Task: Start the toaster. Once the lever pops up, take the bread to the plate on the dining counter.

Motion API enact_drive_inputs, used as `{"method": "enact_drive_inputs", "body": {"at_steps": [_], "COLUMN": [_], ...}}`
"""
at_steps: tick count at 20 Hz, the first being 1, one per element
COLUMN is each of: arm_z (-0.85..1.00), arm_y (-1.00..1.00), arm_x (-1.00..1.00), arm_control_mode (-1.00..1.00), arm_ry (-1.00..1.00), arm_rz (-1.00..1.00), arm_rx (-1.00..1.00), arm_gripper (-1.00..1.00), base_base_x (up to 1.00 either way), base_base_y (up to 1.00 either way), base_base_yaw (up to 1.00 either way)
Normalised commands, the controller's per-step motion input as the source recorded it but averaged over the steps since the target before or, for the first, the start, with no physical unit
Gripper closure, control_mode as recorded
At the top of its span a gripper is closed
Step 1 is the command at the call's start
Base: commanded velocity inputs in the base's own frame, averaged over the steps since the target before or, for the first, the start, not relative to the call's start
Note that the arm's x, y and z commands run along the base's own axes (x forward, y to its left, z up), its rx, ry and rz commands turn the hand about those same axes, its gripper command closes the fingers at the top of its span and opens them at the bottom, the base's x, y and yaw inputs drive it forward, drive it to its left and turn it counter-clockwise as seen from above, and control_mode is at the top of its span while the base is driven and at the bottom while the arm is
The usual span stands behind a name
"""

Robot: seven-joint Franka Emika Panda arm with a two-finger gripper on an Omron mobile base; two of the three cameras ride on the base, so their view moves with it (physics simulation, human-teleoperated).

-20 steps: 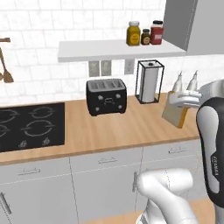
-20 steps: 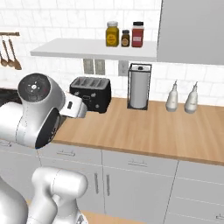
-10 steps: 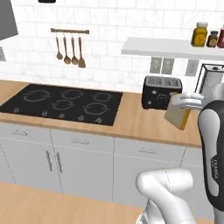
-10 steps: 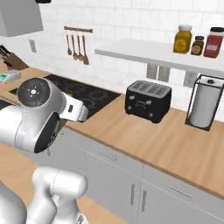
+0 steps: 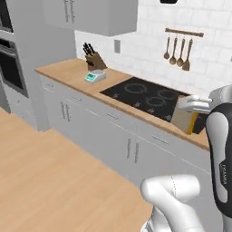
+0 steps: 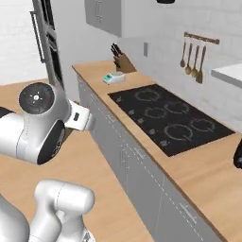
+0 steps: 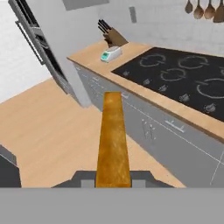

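My gripper is shut on the bread, a golden-brown slice seen edge-on that sticks straight out from the fingers. In the left base view the bread hangs upright in the gripper over the wood counter's front edge, right of the stove. A black sliver at the right border is the toaster; its lever is hidden. The plate and the dining counter are out of view.
A black stove is set into the wood counter, with a knife block and a small white scale at its far left. Utensils hang on the wall. A tall oven cabinet stands at left, with wood floor in front.
The whole picture has swung: the base has turned left, so the toaster slid to the right edge and the knife block and oven came into view. The bread stays in my gripper.
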Motion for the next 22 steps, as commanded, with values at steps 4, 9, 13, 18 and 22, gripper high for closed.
{"method": "enact_drive_inputs", "body": {"at_steps": [4,9,13,18,22], "arm_z": [0.00,0.00,0.00,0.00,0.00], "arm_y": [0.00,0.00,0.00,0.00,0.00], "arm_x": [0.00,0.00,0.00,0.00,0.00], "arm_control_mode": [1.00,1.00,1.00,1.00,1.00], "arm_ry": [0.00,0.00,0.00,0.00,0.00], "arm_rz": [0.00,0.00,0.00,0.00,0.00], "arm_rx": [0.00,0.00,0.00,0.00,0.00], "arm_gripper": [1.00,1.00,1.00,1.00,1.00], "base_base_x": [0.20,0.36,0.03,-0.02,-0.04], "base_base_y": [0.77,0.78,0.40,0.09,0.00], "base_base_yaw": [0.71,0.69,0.66,0.63,0.56]}}
